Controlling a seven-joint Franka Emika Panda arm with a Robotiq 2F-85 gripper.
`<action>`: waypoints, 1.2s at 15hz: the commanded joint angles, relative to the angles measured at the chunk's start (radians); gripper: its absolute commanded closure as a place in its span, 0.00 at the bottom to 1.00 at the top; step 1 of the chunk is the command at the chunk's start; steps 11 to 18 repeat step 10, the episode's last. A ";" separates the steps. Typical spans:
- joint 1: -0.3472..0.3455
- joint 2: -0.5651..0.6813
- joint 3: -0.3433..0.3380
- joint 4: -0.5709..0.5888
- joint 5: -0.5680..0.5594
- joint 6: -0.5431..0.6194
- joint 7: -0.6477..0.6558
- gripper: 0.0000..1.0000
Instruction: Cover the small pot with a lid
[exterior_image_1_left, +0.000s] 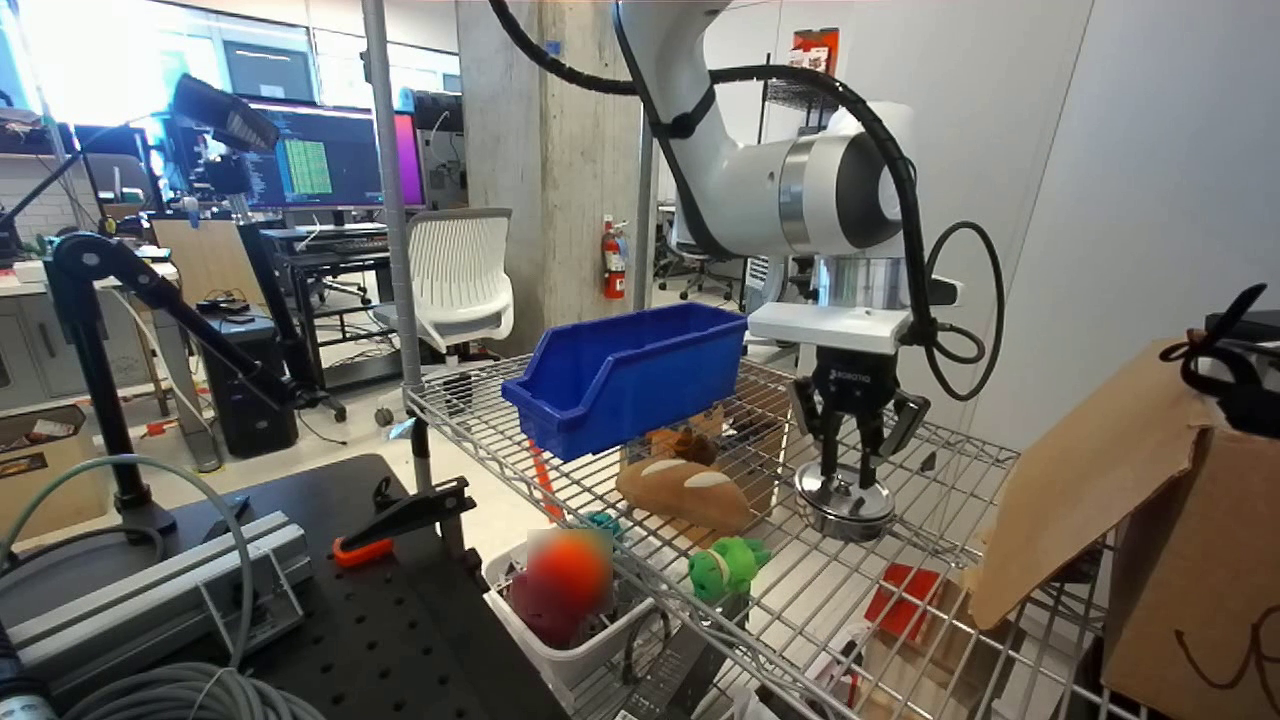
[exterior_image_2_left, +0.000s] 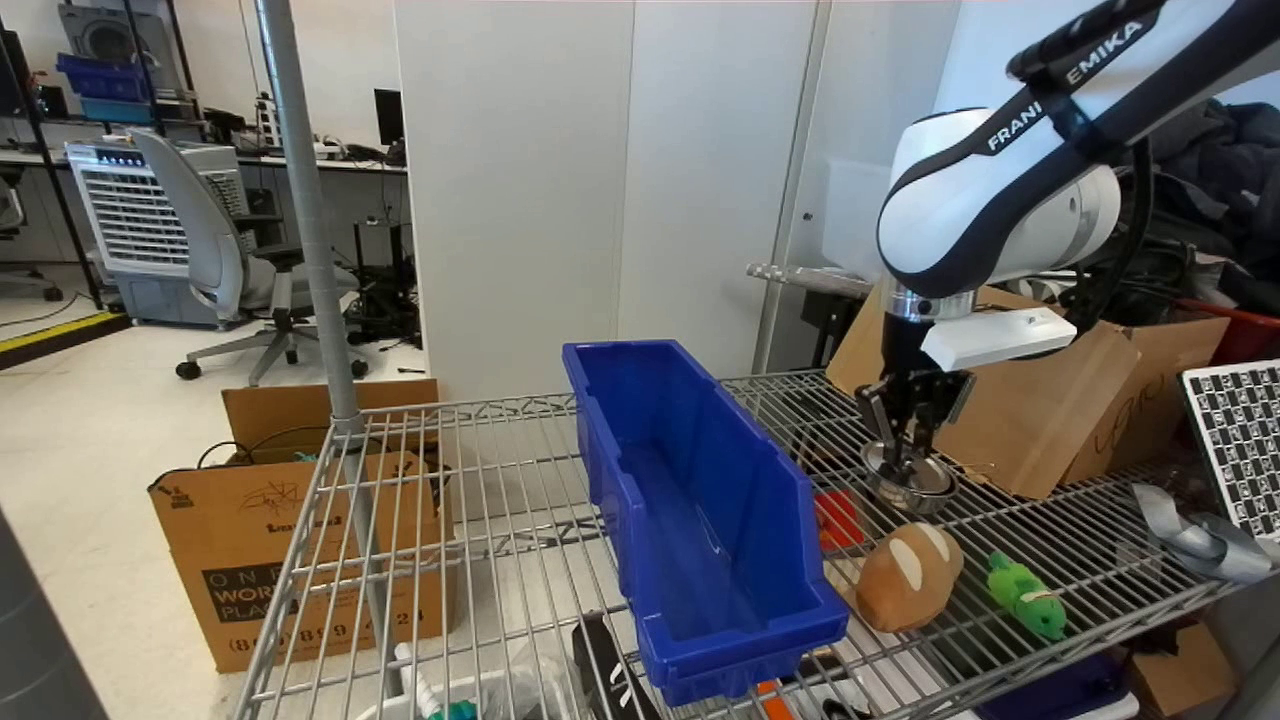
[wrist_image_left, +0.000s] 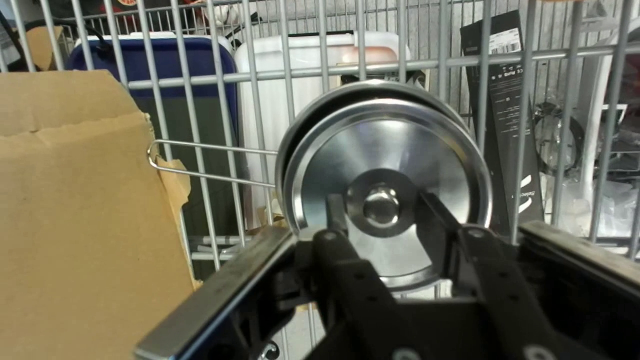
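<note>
The lid (wrist_image_left: 385, 150) lies over the small pot (exterior_image_1_left: 845, 525) on the wire worktop (exterior_image_2_left: 500, 408), seemingly off-centre (whether it sits flush is hard to tell); the claw (exterior_image_1_left: 849, 476) stands parted around the knob (wrist_image_left: 381, 206).

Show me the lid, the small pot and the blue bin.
Lid (wrist_image_left: 381, 205): in the wrist view, on its central knob.
Small pot (exterior_image_1_left: 848, 529): in an exterior view, on its outer wall.
Blue bin (exterior_image_1_left: 665, 392): in an exterior view, on its long outer side.

Lid (wrist_image_left: 384, 155) and pot (exterior_image_1_left: 848, 526) are glossy metal (the box (wrist_image_left: 85, 200), matt cardboard).
</note>
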 joint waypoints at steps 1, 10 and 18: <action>-0.007 -0.078 0.011 -0.069 0.011 -0.011 0.003 0.27; -0.018 -0.236 0.007 -0.234 0.002 -0.006 0.003 0.00; -0.018 -0.236 0.007 -0.234 0.002 -0.006 0.003 0.00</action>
